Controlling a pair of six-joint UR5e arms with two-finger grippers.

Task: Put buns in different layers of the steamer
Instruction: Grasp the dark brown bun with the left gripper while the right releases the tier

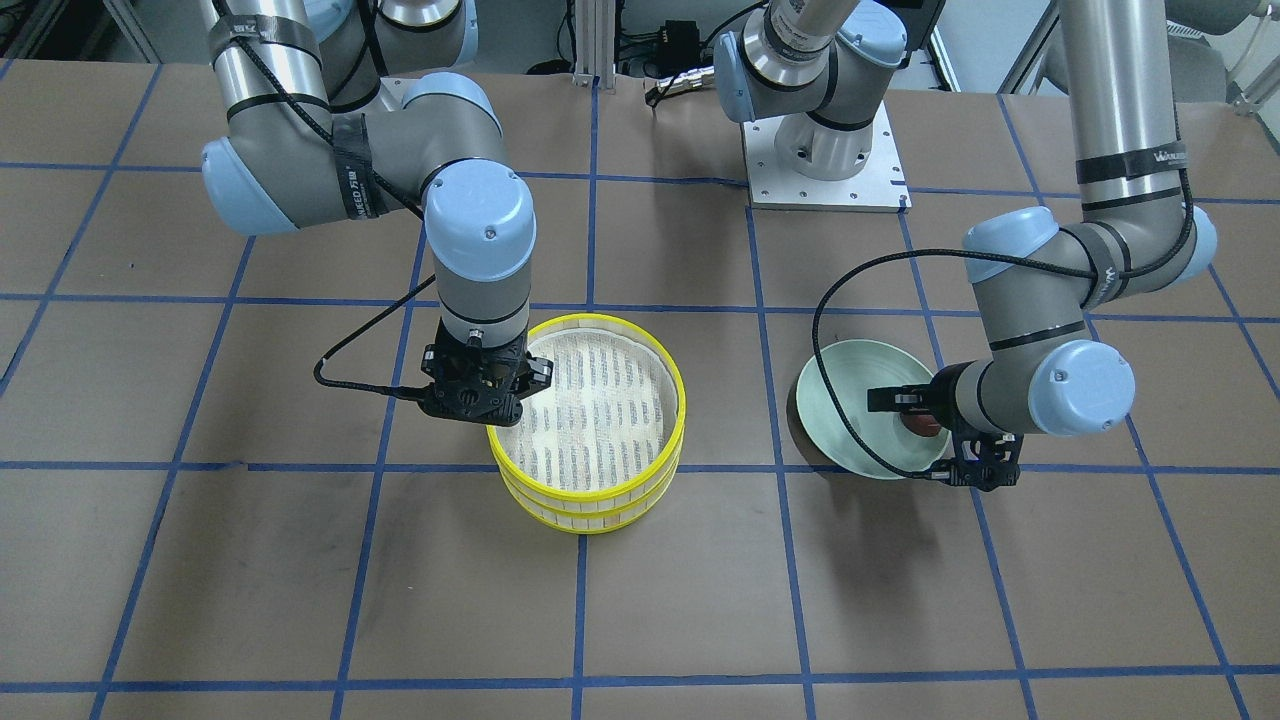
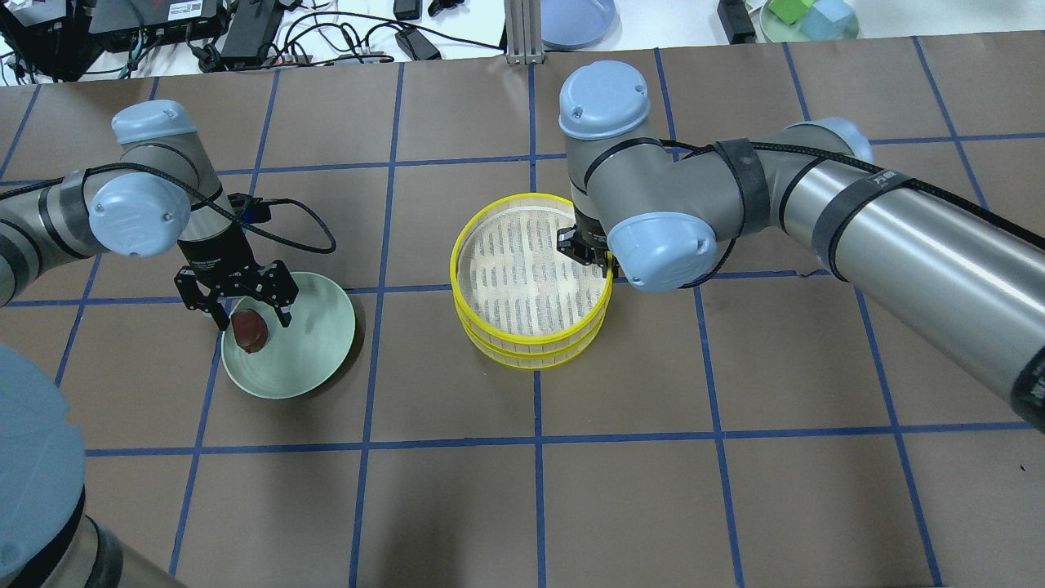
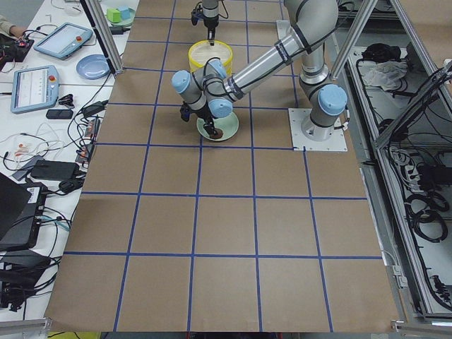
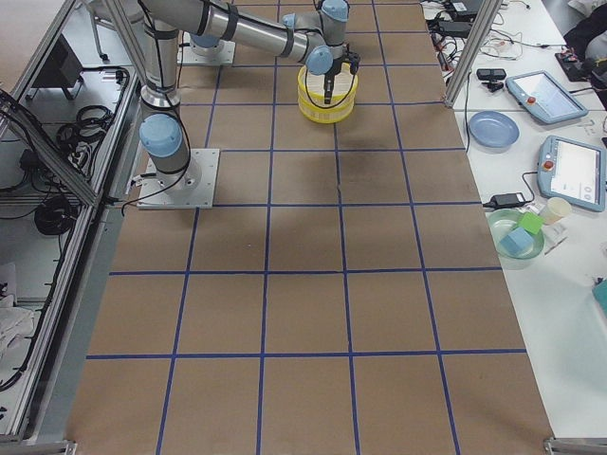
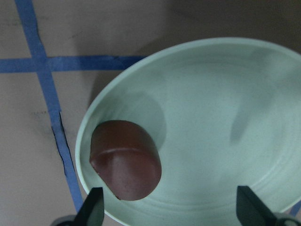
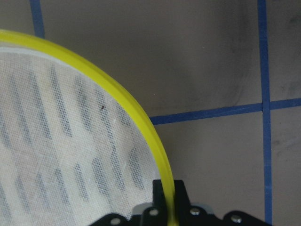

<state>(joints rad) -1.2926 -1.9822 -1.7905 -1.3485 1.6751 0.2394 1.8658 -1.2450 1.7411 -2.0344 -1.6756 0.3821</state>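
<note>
The steamer point(image 2: 529, 198) is two stacked yellow-rimmed trays at mid table; its top tray point(image 1: 640, 335) has a bare white mesh bottom. My right gripper point(image 2: 584, 250) is shut on the top tray's yellow rim point(image 6: 141, 117), also seen in the front view point(image 1: 488, 398). The dark reddish-brown bun point(image 2: 249, 330) lies in the pale green plate point(image 2: 320, 327). My left gripper point(image 2: 247, 314) is open just above the bun point(image 5: 126, 160), one fingertip point(image 5: 93, 207) on each side. The cream-white bun is hidden.
The plate point(image 1: 850, 385) sits on the robot's left of the steamer. A blue dish point(image 2: 576, 15) and a dish of coloured blocks point(image 2: 808, 16) stand past the table's far edge. The arm base plate point(image 1: 825, 165) is at the robot's side.
</note>
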